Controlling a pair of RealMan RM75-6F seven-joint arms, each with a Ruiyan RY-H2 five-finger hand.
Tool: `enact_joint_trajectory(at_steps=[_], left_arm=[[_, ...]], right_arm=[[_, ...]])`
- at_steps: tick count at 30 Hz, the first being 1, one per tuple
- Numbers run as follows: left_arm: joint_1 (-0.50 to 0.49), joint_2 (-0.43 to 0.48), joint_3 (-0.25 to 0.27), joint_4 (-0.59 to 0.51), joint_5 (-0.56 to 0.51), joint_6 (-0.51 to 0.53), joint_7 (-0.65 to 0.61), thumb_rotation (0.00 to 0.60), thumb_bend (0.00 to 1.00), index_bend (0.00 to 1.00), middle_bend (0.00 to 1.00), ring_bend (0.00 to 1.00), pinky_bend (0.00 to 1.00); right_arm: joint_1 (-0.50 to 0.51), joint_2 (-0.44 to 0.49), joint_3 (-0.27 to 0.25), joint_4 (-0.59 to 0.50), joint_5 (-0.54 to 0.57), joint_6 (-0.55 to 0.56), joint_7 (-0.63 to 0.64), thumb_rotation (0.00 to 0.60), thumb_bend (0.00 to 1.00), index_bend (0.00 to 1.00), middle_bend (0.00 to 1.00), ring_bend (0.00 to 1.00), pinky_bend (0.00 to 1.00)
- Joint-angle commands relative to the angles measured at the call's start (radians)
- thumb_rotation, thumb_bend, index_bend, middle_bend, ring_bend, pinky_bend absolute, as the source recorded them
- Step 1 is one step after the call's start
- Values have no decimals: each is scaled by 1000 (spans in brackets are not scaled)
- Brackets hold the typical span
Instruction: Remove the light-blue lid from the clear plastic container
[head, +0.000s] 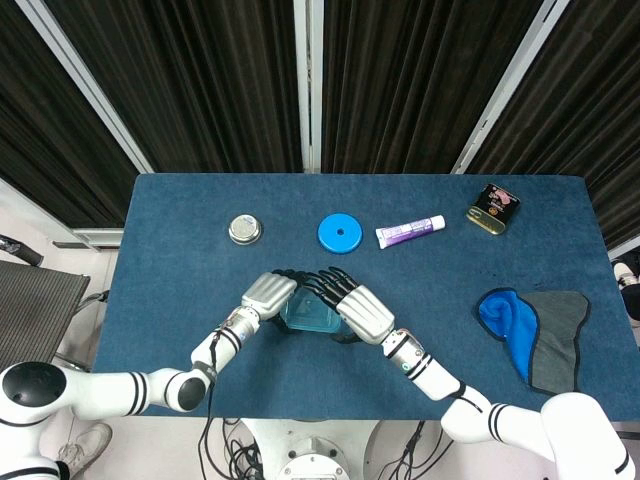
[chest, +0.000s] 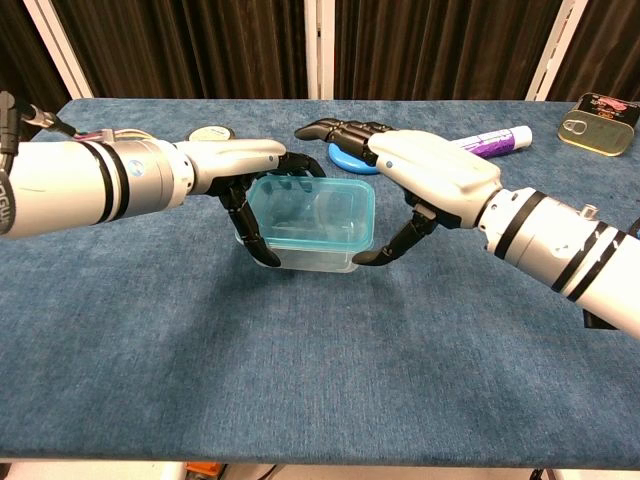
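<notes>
The clear plastic container (chest: 312, 235) is seen near the middle of the bench (chest: 300, 380), toward the robot's side, with the light-blue lid (chest: 312, 208) still seated on top. It is a rounded rectangle, its long axis running left to right in the chest view, so a short end is presented to each robot hand. The walls look thin and see-through; the lid is translucent, tinted aqua, with a raised rim.

The left robot hand (chest: 258, 190) is set against the container's left end — thumb down the wall, fingers curled over the lid's far-left corner. Whether it truly grips or only braces cannot be told.

The right robot hand (chest: 400, 180) is arched over the right end, nothing held, its dark fingers (chest: 325, 128) stretched above the lid's far edge and its thumb reaching toward the lower right corner of the box. Contact cannot be confirmed. The lid edge lies directly beneath this palm, so, by judgement, the peel falls to the right hand while the left steadies the box — both equally near.

Further out, on the blue felt-like cover: a flat blue disc (head: 339, 233), a purple-and-white tube (head: 410, 231), a small round metal tin (head: 244, 229), a gold pull-tab can (head: 492, 208), and a blue-and-grey cloth (head: 534, 332).
</notes>
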Motion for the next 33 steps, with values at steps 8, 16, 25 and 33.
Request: enact_joint_trajectory(at_steps=[8, 16, 25, 33], left_arm=[[-6, 2, 4, 2, 2, -5, -7, 600, 0, 179, 201, 142, 209], [-11, 3, 11, 6, 3, -3, -1, 600, 0, 181, 201, 142, 209], [-22, -6, 24, 7, -5, 20, 39, 600, 0, 182, 202, 142, 209], [-32, -16, 31, 10, -18, 42, 80, 600, 0, 183, 201, 142, 209]], right_arm=[[18, -24, 13, 36, 14, 3, 6, 600, 26, 0, 0, 0, 0], [29, -30, 17, 44, 23, 6, 22, 600, 26, 0, 0, 0, 0], [35, -17, 25, 32, 32, 15, 28, 600, 26, 0, 0, 0, 0], [37, 0, 31, 10, 43, 19, 38, 600, 26, 0, 0, 0, 0]])
